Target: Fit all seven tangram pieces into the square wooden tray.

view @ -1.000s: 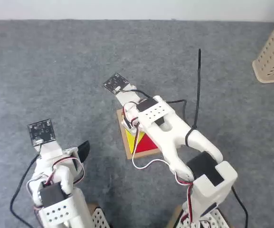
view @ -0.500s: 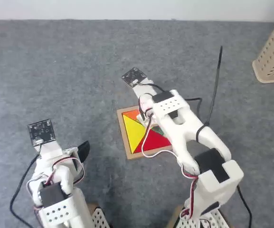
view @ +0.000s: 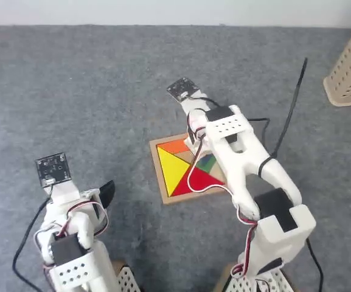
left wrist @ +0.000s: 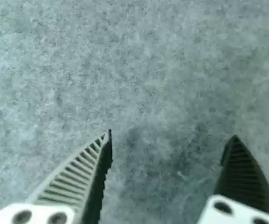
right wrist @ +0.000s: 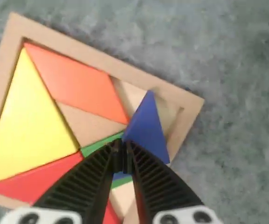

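Note:
The square wooden tray (right wrist: 101,51) lies on the grey carpet, and in the high view (view: 157,167) it sits mid-table under my right arm (view: 224,134). It holds a yellow triangle (right wrist: 27,126), an orange parallelogram (right wrist: 76,84), a red triangle (right wrist: 36,179) and a green piece (right wrist: 99,145). A blue triangle (right wrist: 147,126) lies askew over the tray's corner, partly over the inner rim. My right gripper (right wrist: 122,154) is shut, its tips at that triangle's near corner. Bare wood (right wrist: 90,126) shows between the pieces. My left gripper (left wrist: 171,136) hangs open over bare carpet at the lower left (view: 106,193).
A beige perforated holder (view: 348,67) stands at the far right edge. A black cable (view: 288,115) arcs up beside the right arm. Open carpet lies left of and beyond the tray.
My right arm has swung to the right and farther out across the tray, uncovering the yellow, orange and red pieces. The left arm has not moved.

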Controlling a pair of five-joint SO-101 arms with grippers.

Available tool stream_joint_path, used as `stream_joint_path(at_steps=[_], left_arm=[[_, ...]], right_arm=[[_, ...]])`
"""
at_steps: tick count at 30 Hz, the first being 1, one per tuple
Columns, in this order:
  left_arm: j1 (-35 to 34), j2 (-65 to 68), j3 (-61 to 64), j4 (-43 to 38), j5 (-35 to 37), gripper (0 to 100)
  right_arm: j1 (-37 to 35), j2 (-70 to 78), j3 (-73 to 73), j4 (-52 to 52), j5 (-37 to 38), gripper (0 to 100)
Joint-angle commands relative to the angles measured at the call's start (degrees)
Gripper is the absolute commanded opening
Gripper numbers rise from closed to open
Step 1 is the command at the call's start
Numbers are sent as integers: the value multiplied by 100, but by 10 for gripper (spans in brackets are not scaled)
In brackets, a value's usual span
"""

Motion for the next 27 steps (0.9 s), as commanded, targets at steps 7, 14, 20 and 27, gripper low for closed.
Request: stream_joint_path(at_steps=[7, 14, 20, 27], left_arm=[[9, -70, -75, -9, -9, 354], [9, -70, -75, -9, -9, 354], [9, -70, -75, -9, -9, 354], [9, -70, -75, -9, -9, 354]], right_arm=[[611, -57, -545, 418, 202, 6], [549, 145, -615, 409, 211, 6], [549, 857, -1073, 435, 334, 6], [532, 1059, -1415, 435, 369, 6]])
